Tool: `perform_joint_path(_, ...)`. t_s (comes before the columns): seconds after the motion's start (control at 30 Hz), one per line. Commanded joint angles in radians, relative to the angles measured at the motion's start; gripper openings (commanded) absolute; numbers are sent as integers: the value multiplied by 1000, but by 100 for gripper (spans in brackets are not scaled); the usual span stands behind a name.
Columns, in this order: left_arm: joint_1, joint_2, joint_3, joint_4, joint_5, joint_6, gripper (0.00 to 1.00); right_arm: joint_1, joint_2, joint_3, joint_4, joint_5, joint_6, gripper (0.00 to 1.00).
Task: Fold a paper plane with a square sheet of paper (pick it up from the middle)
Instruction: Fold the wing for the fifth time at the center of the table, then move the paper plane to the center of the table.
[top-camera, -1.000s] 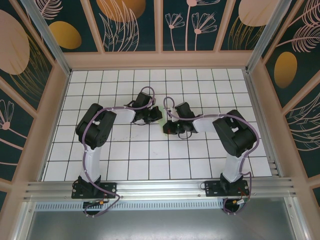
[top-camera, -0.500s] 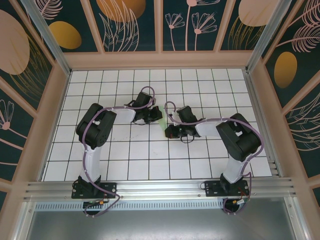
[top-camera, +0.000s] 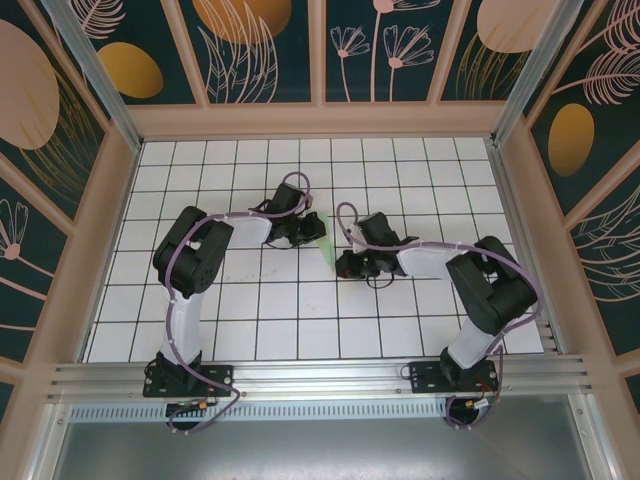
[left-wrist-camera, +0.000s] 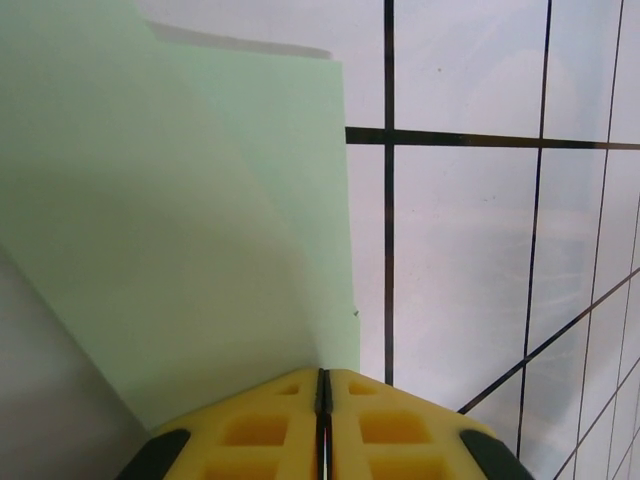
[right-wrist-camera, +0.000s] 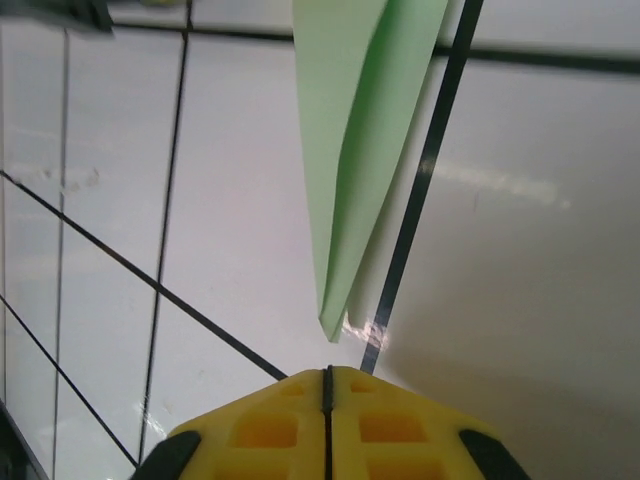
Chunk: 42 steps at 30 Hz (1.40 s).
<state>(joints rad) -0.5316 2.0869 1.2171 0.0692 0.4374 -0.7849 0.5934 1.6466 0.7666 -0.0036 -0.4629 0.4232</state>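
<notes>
Pale green and folded into a narrow dart, the paper plane sits near the middle of the white tabletop, between the two claws. Seen from above, its wider end lies on the far side and it narrows to a point on the near side, slanting slightly to the right.

The left claw is at the plane's left edge, touching its wider far part. In the left wrist view the yellow pads of this claw are pressed together, with only a hairline between them. The broad green surface of the plane spreads up and to the left from that seam, and its fold runs slantwise down to the right towards it. The left claw looks clamped on the paper there.

The right claw is just right of the plane's near tip. In the right wrist view its pads also meet along a thin dark line and grip nothing. The plane comes down from the top of that view as a creased wedge, and its pointed tip ends just beyond the pads, close to them but apart. The tip lies beside one of the black grid lines on the tabletop. Whether it rests on the surface or hangs just above it I cannot tell.
</notes>
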Motion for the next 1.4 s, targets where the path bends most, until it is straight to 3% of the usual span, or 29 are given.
perform_joint_path(0.0, 1, 2, 35, -83, -52, 50, 17, -30, -69, 22, 29, 66, 69, 15)
perform_joint_path(0.2, 2, -117, 88, -115, -68, 63, 30, -41, -102, 13, 53, 216, 133, 40)
perform_joint_path(0.4, -18, -214, 59, -212, -258, 79, 44, -107, -132, -38, 82, 351, 211, 61)
perform_joint_path(0.6, -76, -216, 76, -321, -420, 77, 54, -143, -145, -95, 151, 330, 254, 73)
perform_joint_path(0.87, -102, -82, 142, -340, -382, 46, 56, -144, -124, -107, 177, 319, 263, 81)
perform_joint_path(1.03, -102, -41, 170, -376, -424, 34, 48, -144, -112, -104, 173, 314, 267, 81)
perform_joint_path(1.37, -103, -151, 62, -292, -474, -14, 11, -143, -97, -84, 145, 317, 268, 81)
